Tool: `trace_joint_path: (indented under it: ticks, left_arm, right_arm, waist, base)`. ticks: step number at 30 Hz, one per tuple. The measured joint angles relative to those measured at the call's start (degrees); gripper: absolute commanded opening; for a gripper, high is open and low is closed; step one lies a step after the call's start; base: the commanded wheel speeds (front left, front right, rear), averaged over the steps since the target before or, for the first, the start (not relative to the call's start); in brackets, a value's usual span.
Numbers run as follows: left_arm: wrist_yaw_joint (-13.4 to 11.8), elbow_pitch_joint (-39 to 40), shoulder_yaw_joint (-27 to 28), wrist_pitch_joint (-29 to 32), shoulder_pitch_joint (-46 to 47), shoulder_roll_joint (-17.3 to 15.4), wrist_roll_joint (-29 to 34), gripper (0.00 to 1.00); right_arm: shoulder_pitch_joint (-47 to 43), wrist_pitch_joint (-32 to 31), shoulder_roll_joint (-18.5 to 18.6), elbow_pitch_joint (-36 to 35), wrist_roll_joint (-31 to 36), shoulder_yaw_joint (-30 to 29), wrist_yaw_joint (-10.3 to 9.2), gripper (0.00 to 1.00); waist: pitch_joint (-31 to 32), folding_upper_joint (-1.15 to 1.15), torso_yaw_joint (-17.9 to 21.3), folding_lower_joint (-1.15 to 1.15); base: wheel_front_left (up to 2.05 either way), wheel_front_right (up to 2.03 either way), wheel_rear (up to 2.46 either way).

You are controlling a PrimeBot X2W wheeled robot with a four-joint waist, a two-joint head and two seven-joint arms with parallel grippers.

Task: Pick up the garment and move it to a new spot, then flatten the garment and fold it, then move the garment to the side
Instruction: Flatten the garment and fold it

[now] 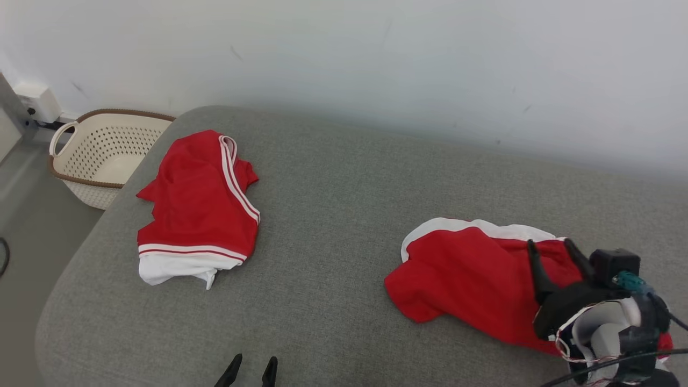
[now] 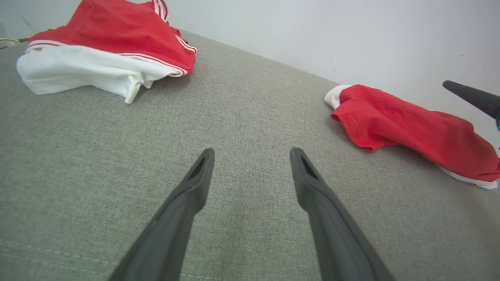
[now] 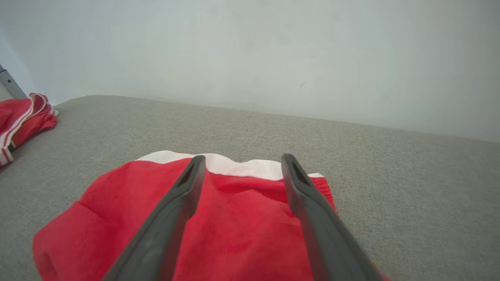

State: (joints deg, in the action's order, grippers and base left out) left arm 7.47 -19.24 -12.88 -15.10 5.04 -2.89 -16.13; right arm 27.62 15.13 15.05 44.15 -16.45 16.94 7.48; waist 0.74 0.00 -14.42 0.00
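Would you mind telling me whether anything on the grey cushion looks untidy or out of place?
Nothing is spilled or damaged. The red garment below the open right gripper lies crumpled, its white band showing along the far edge; the striped red garment further left is roughly folded.

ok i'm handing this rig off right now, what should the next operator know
Left gripper: open, empty, low over the bare grey cushion.
Right gripper: open, fingers above the crumpled red garment with white trim; nothing gripped.
A striped red-and-white garment lies roughly folded at the cushion's left end, near the laundry basket.
Done: nothing visible on the crumpled one.
Left: grasp it, relocate, flatten, fold, set aside.
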Motion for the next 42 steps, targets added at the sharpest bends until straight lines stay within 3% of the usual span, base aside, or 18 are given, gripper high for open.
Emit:
trace_joint_path:
  ticks: [10,23,24,25,26,27,28,29,34,42]
  left_arm:
    - [0.01,-0.21,-1.36,-0.01,2.05,0.0,-0.24,1.0]
    - [0.01,0.29,-2.9,0.0,4.81,-0.01,-1.4,1.0]
    - [0.01,0.33,-2.88,0.0,4.86,0.0,-1.4,1.0]
    - [0.01,0.37,-2.83,0.0,4.89,0.0,-1.4,1.0]
    - [0.01,0.38,-2.74,0.0,4.89,0.0,-1.4,1.0]
    - [0.01,0.38,-2.64,0.0,4.89,0.0,-1.38,1.0]
    - [0.01,0.4,-2.5,0.0,4.89,-0.01,-1.38,1.0]
    - [0.01,0.41,-2.38,0.0,4.88,-0.01,-1.38,1.0]
    - [0.01,0.35,-2.79,0.0,4.88,0.01,-1.37,1.0]
    - [0.01,-0.38,-2.67,0.0,4.54,0.03,-0.94,1.0]
  right_arm:
    - [7.5,0.0,3.59,13.05,0.87,-9.75,0.0,1.0]
    - [13.82,-0.04,5.06,23.69,-0.52,-14.54,0.0,0.98]
    - [14.18,-0.04,4.97,24.05,-0.78,-14.32,0.0,0.85]
    - [14.41,-0.04,4.78,24.31,-0.9,-14.06,0.0,0.49]
    - [14.43,-0.01,4.53,24.39,-1.37,-13.89,0.0,0.4]
    - [14.43,0.01,4.41,24.35,-1.52,-13.39,-0.01,0.14]
    - [14.43,0.01,4.25,23.87,-1.56,-12.7,-0.01,0.14]
    - [14.44,0.0,4.09,23.29,-1.85,-12.2,0.0,0.0]
    - [15.25,-0.03,3.82,16.95,-2.72,-9.79,0.0,0.0]
    - [17.72,0.0,2.44,0.87,-5.05,-8.87,0.0,0.0]
  waist:
    - [-3.99,0.0,-3.12,0.01]
    - [-9.77,0.0,-7.21,0.01]
    - [-10.08,0.0,-7.52,0.01]
    - [-10.35,0.0,-7.81,0.01]
    - [-10.56,0.0,-8.05,0.01]
    - [-10.72,0.0,-8.22,0.01]
    - [-10.79,0.01,-8.29,0.02]
    - [-10.78,0.01,-8.26,0.02]
    - [-10.11,0.01,-7.59,0.01]
    - [-7.82,0.0,-6.57,0.0]
  base:
    - [0.0,0.0,0.0]
    - [0.0,0.0,0.0]
    - [0.0,0.0,0.0]
    - [0.0,0.0,0.0]
    - [0.0,0.0,0.0]
    - [0.0,0.0,0.0]
    - [0.0,0.0,0.0]
    - [0.0,0.0,0.0]
    - [0.0,0.0,0.0]
    - [0.0,0.0,0.0]
